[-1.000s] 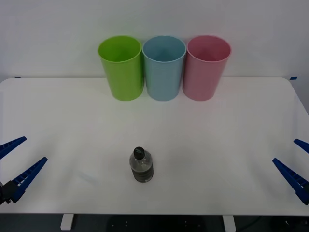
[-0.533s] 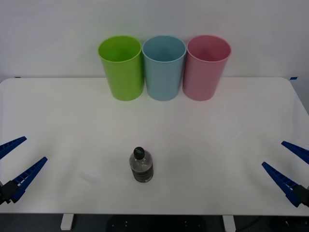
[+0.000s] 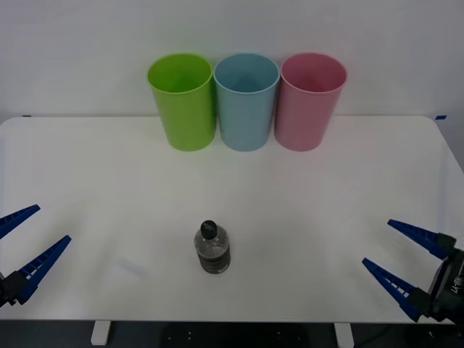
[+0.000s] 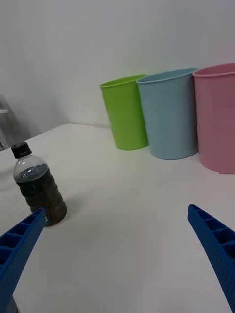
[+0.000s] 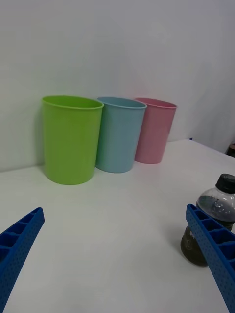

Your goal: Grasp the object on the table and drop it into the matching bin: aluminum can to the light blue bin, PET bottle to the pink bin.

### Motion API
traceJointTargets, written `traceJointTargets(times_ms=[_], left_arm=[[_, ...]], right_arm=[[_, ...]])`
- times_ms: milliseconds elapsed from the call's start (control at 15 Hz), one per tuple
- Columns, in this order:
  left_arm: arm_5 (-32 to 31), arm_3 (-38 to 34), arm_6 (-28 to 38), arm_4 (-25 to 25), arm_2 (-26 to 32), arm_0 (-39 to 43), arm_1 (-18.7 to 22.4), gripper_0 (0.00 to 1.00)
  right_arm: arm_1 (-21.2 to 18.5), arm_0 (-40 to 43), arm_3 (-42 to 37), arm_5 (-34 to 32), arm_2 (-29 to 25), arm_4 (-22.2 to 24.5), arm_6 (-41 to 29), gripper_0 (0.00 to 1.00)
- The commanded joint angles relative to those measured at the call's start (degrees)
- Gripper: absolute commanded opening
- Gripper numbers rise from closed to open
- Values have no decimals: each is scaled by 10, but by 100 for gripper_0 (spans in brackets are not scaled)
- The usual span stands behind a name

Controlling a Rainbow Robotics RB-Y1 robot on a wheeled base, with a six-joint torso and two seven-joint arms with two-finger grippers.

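Standing upright on the table (image 3: 304,210), the bottle (image 3: 212,250) is waiting while your open right gripper (image 3: 406,264) is facing it; left gripper (image 3: 25,246) is idling open.

PET bottle (image 3: 212,249) upright near table (image 3: 326,188) front edge; bins behind.

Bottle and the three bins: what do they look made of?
The bottle looks like clear, glossy plastic: you see through its upper part to a dark fill below, under a black cap that is probably plastic too. The green bin, blue bin and pink bin appear to be opaque moulded plastic, evenly coloured, with a smooth, soft sheen and thin rolled rims.
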Motion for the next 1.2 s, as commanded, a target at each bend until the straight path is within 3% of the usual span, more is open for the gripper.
traceJointTargets(times_ms=[67,200,533,800,1200], left_arm=[[0,0,0,0,0,0,0,100],[0,0,0,0,0,0,0,100],[0,0,0,0,0,0,0,100],[0,0,0,0,0,0,0,100],[0,0,0,0,0,0,0,100]], right_arm=[[-8,-3,0,1,34,0,23,100],[-9,-7,0,3,48,3,65,100],[-13,-22,0,11,101,26,91,100],[-13,-43,4,55,154,33,156,100],[-12,-114,84,62,232,33,171,100]])
